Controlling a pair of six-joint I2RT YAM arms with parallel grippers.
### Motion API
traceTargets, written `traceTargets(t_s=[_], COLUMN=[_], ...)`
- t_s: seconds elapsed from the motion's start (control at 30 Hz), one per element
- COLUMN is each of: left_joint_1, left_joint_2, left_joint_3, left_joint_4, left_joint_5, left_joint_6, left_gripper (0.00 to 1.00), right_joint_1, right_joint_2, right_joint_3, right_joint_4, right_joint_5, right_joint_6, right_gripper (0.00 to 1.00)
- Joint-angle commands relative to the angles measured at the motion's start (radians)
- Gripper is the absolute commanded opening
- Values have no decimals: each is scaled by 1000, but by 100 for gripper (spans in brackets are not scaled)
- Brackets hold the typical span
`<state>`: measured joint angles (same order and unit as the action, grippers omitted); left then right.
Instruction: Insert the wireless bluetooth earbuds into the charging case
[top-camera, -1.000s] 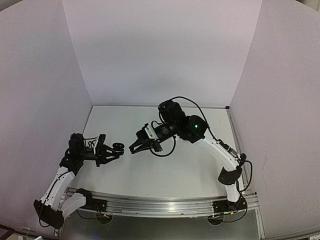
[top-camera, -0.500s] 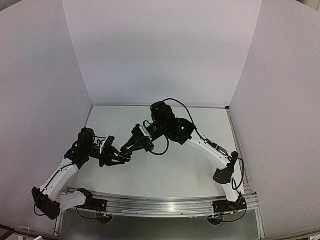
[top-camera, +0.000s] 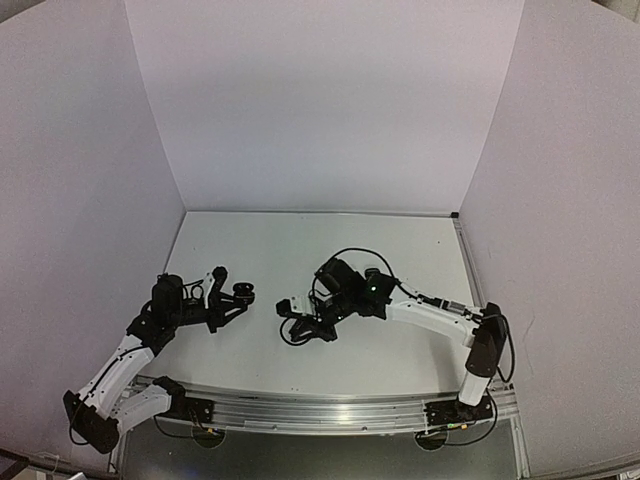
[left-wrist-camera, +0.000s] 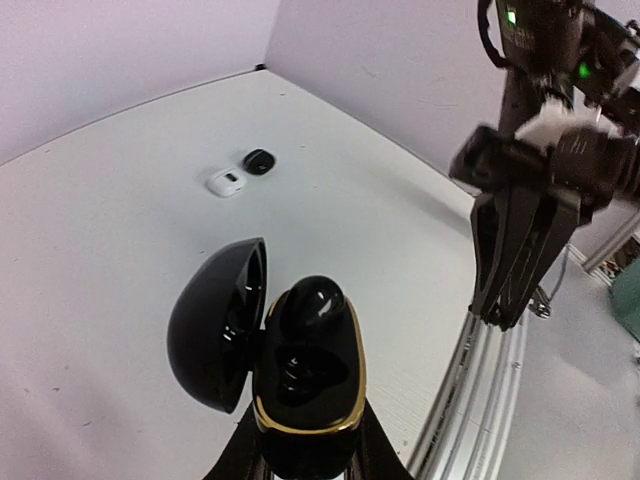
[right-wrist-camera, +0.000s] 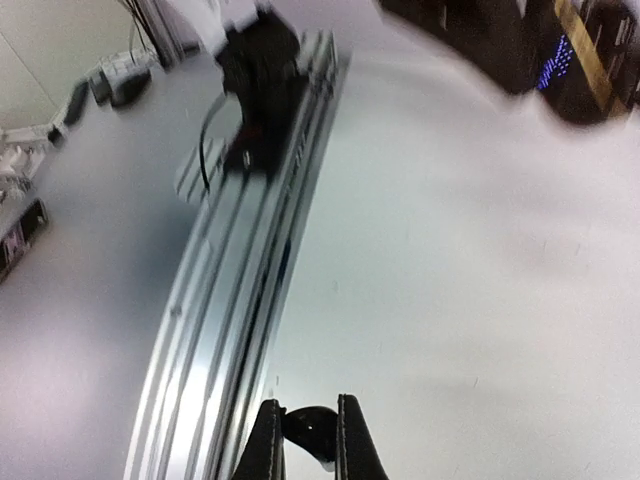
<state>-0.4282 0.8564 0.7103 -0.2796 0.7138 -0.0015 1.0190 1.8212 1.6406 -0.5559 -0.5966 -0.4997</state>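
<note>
open case was clamped in the left pincer over the near left edge of the table. one black bud looked seated in it; other slot couldn't be told. a second earbud was pinched in the right pincer, right of the case, apart, not yet inserted.

White table: a small white rounded object and a small black rounded object lie just beside each other, upper left of the left wrist view.

Black gold-rimmed case, lid open; black earbud seated inside.
</note>
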Motion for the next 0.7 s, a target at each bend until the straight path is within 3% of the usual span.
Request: traceTargets(t_s=[0.0,0.17,0.3,0.5,0.67], left_joint_1=[6,6,6,6,7], left_joint_2=[-20,-28,-35,-47,-54], left_joint_3=[-16,-25,-35,-41,-53], left_joint_4=[44,51,59,54,78], left_joint_5=[-196,-208,-229,-234,-234], left_joint_6=[-3,0,0,0,0], left_gripper=[0,0,0,0,0], right_joint_1=[-5,-4,-5,-26,-43], right_joint_2=[141,300,423,505,524], right_joint_3=[-9,108,199,242,228], right_joint_4=[-325,-379,-376,-358,-360], right_joint_5=[199,317,482,505,581], right_joint_6=[-60,100,393,780,981], right_gripper=[0,0,0,3,11])
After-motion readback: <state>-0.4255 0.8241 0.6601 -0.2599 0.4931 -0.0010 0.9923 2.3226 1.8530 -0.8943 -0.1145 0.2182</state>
